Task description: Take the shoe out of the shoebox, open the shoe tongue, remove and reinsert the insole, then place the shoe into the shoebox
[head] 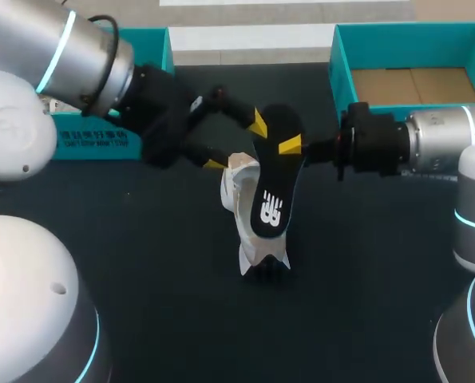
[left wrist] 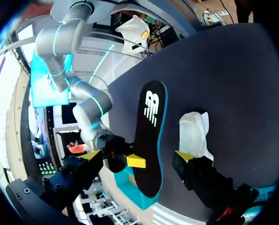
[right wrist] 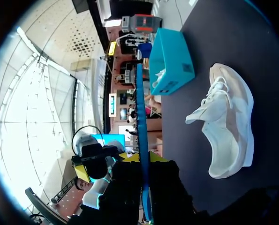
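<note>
Right hand [head: 294, 147] pinches the insole [head: 271, 187] at its 12 o'clock end, seemingly the toe, over the shoe [head: 239, 195] lying mid table [head: 141, 287]. Left hand [head: 235, 144] is spread at 10 o'clock. Thin and likely floppy, the insole wants a second pinch near the heel.

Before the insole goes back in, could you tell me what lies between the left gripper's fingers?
The black insole, held by the right gripper; the left wrist view shows it.

Black insole [left wrist: 151, 136] between left tool's [left wrist: 138, 156] spread fingers [left wrist: 198, 171], right tool [left wrist: 132, 161] gripping it; white shoe [left wrist: 192, 136] just beside one finger.
</note>
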